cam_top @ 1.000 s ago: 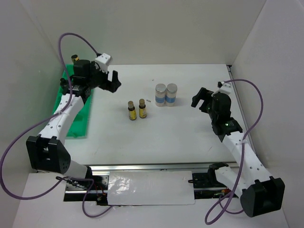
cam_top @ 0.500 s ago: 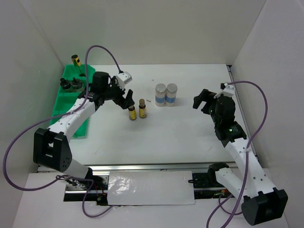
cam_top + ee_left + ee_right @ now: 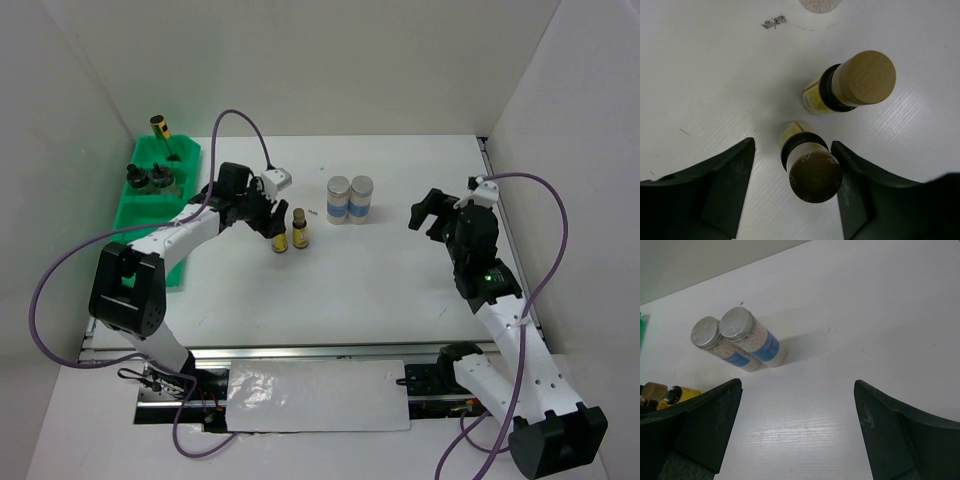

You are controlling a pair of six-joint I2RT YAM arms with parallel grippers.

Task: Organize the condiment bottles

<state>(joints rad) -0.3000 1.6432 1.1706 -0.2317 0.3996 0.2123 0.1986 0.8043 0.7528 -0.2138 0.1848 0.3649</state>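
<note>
- Bottles (image 3: 812,172): amber-brown glass, yellow labels, black collars, dull gold caps.
- Jars (image 3: 747,337): silver lids, blue label bands, pale speckled fill.
- Tray (image 3: 126,214): bright green.
- Surface (image 3: 380,285): white, faintly ribbed.
- Left claw (image 3: 792,150), right claw (image 3: 797,385): black.
- Cables (image 3: 560,232): purple.
- Arms (image 3: 505,310): white, black joints.

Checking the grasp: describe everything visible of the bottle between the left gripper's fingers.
The small bottle stands upright on the white table: dark body, yellow label, black collar, olive-brown round cap. It sits between the open left gripper's fingers, clear of one; contact with the other cannot be told. A tan-capped bottle stands just beyond, apart.
</note>
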